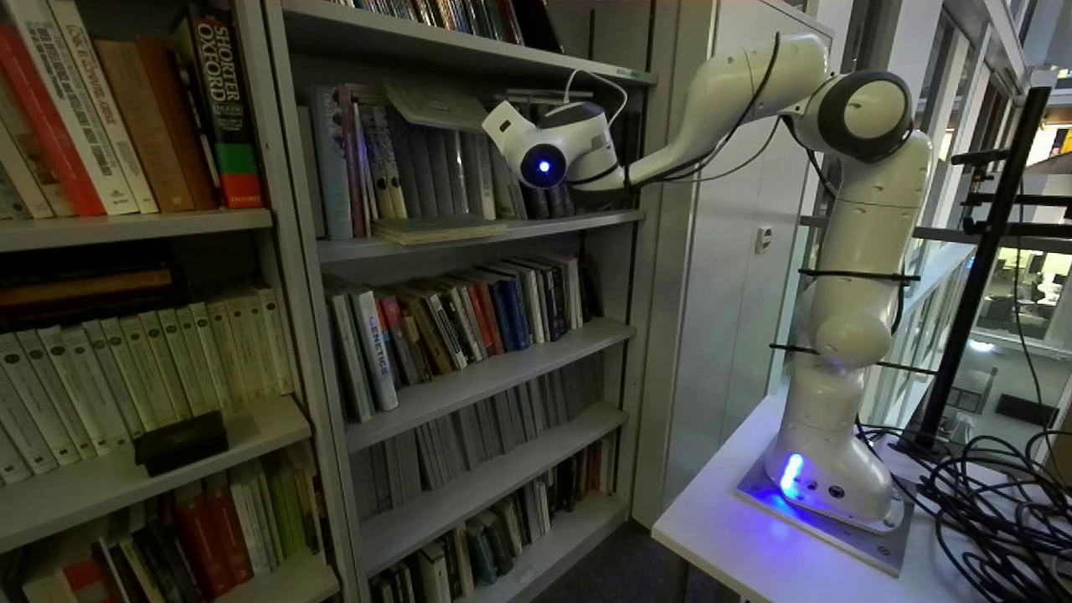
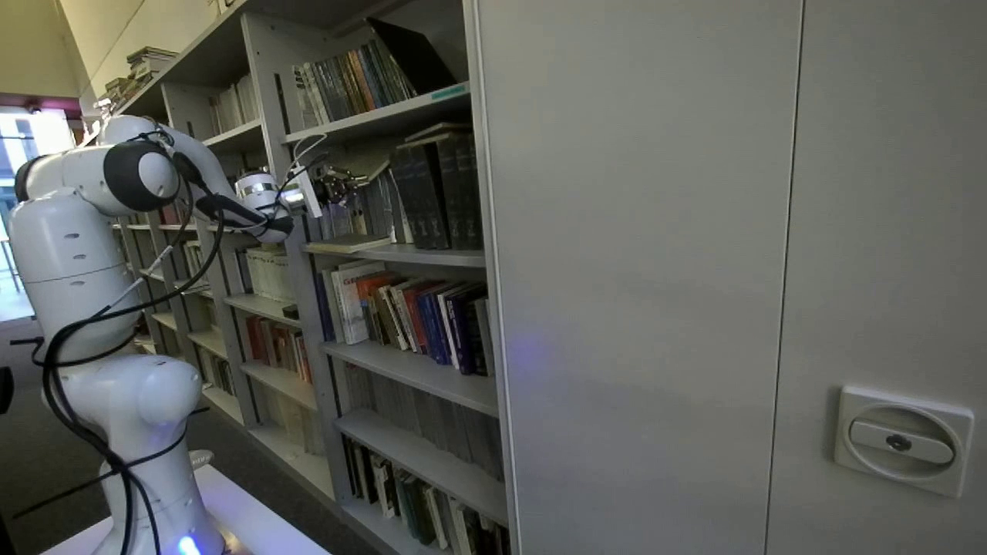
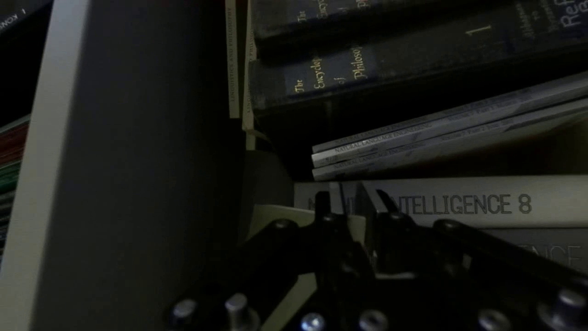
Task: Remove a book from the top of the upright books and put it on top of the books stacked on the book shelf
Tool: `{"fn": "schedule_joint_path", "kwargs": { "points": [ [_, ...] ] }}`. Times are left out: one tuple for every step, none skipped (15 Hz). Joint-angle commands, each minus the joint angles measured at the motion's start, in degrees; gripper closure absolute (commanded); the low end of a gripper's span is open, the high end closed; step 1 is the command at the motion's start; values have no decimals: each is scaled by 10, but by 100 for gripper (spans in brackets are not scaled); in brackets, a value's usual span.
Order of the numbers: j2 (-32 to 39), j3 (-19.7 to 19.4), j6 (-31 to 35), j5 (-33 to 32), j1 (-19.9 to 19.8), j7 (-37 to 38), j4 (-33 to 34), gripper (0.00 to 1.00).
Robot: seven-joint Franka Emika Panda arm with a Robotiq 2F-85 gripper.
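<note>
- The room shows a tall grey cupboard (image 1: 729, 293) beside the shelving, and a window (image 1: 1005, 289) behind the robot.
- A white arm (image 1: 846, 193) stands on the tabletop (image 1: 712, 511), black cables (image 1: 997, 519) tangled near its base.
- The book shelf (image 1: 578, 223) holds rows of books on several boards; the arm reaches to a row of upright books (image 1: 427, 172) just under a higher board.
- A thin pale book (image 1: 435, 105) slants over the tops of that row; how much of it rests on them is hard to tell.
- Below it, on the same board as the row, lies a flat pale book (image 1: 440, 229), perhaps more than one.
- The hand (image 3: 354, 197) is at one end of the thin pale book, its fingers (image 3: 336, 197) close together with a slim gap; whether they grip it I cannot tell.
- Past the fingertips run a spine (image 3: 441, 204) reading "INTELLIGENCE 8", leaning magazines (image 3: 367, 149) and thick black volumes (image 3: 413, 69).
</note>
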Motion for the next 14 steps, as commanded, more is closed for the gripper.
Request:
{"fn": "schedule_joint_path", "kwargs": {
  "points": [
    [-40,9,10,12,-14,18,-42,97],
    [-43,9,11,13,-14,19,-44,97],
    [-44,9,11,14,-14,18,-45,97],
    [-43,9,13,14,-14,18,-44,97],
    [-43,9,13,15,-14,17,-43,97],
    [-42,9,15,16,-13,16,-43,97],
    [-41,10,16,17,-13,17,-41,97],
    [-38,11,19,19,-12,18,-37,97],
    [-34,13,21,19,-10,17,-33,97],
    [-30,16,24,19,-9,18,-30,97],
    [-29,18,26,21,-8,18,-30,97],
    [-30,20,29,22,-8,17,-32,97],
    [-33,22,33,24,-8,17,-35,97],
    [-36,23,34,29,-8,16,-38,97]
  ]
}}
